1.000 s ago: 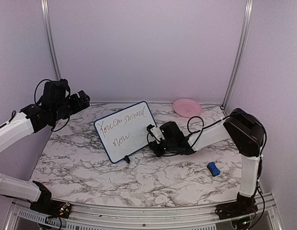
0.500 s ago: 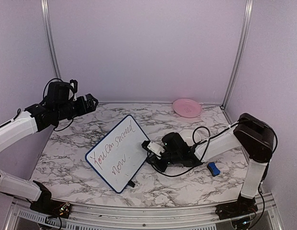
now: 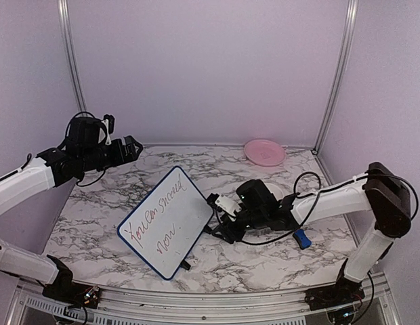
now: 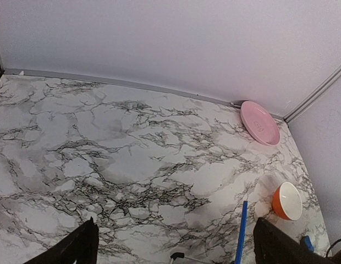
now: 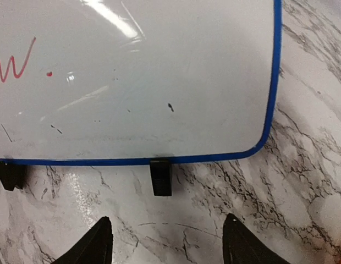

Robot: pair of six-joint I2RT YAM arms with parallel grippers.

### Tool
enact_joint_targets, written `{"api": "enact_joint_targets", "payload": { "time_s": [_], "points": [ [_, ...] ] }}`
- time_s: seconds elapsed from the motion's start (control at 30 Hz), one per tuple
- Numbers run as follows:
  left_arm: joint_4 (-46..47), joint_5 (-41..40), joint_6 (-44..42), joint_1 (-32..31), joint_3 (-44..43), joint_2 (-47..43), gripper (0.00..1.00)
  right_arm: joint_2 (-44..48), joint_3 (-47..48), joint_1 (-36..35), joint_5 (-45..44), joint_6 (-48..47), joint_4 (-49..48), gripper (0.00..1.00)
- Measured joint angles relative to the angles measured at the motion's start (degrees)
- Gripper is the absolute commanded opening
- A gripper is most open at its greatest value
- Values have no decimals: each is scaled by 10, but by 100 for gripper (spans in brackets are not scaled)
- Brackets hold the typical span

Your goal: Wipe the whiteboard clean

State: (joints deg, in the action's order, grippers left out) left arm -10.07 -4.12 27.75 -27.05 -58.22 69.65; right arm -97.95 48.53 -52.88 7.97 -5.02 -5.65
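Whiteboard (image 3: 166, 222) stands propped up on the table (image 3: 264, 264), near the front, with red words on it. The right gripper (image 5: 166, 220) sits just beside its edge, fingers spread, holding nothing. The left gripper (image 3: 131, 147) hangs high, spread wide too. The blue eraser (image 3: 302, 238) lies well apart on the right. A good next move is probably to fetch it, then rub it flat over every word.
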Motion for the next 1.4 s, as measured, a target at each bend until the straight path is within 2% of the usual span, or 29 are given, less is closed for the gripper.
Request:
{"api": "enact_joint_targets", "payload": {
  "time_s": [0.2, 0.4, 0.57, 0.73, 0.9, 1.0, 1.23, 1.4],
  "points": [
    [3, 23, -17, 0, 3, 15, 99, 139, -28, 66, -21, 88, 133, 68],
    [8, 57, -28, 2, 3, 35, 99, 230, -53, 140, -102, 201, 314, 73],
    [9, 77, -28, 2, 3, 47, 99, 239, -53, 171, -161, 290, 395, 89],
    [20, 87, -27, 2, 5, 47, 99, 235, -59, 194, -215, 354, 433, 91],
    [31, 92, -27, 2, 7, 47, 99, 218, -97, 237, -221, 372, 426, 92],
    [37, 94, -27, 2, 7, 47, 99, 215, -114, 245, -216, 380, 427, 85],
    [39, 97, -27, 2, 7, 47, 99, 223, -118, 242, -168, 385, 420, 56],
    [40, 98, -25, 4, 8, 47, 99, 233, -129, 215, -123, 384, 405, 32]
  ]
}}
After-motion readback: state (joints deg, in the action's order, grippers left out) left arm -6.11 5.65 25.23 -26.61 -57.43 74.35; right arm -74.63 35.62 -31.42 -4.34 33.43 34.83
